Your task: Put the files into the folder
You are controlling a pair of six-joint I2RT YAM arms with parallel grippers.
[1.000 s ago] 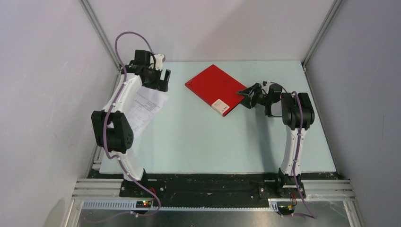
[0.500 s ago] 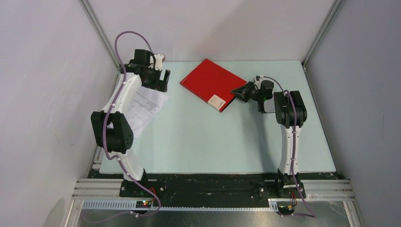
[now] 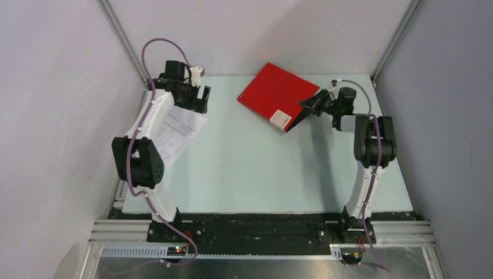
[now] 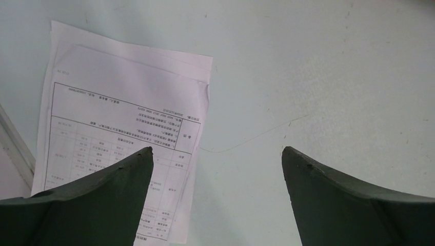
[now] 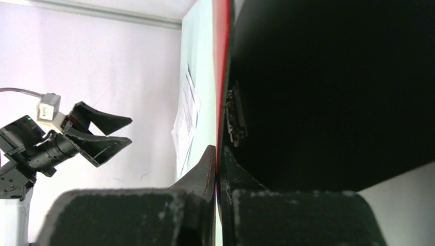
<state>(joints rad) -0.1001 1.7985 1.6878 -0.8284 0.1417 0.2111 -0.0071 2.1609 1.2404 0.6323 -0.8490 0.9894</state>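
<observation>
My right gripper (image 5: 215, 154) is pinched tight on the right edge of the big flat red folder (image 3: 276, 93), cover tipped up. It's stiff board, so I reckon an edge grip suits it. Meanwhile my left gripper (image 4: 215, 159) is spread wide above the thin white printed sheets (image 4: 123, 133), well left of the folder. Floppy, slippery stuff, I'd guess.

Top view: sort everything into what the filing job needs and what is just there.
Job: red folder, its cover pinched in the right fingers; files, below the open left fingers.
Just there: table, purple cables.
</observation>
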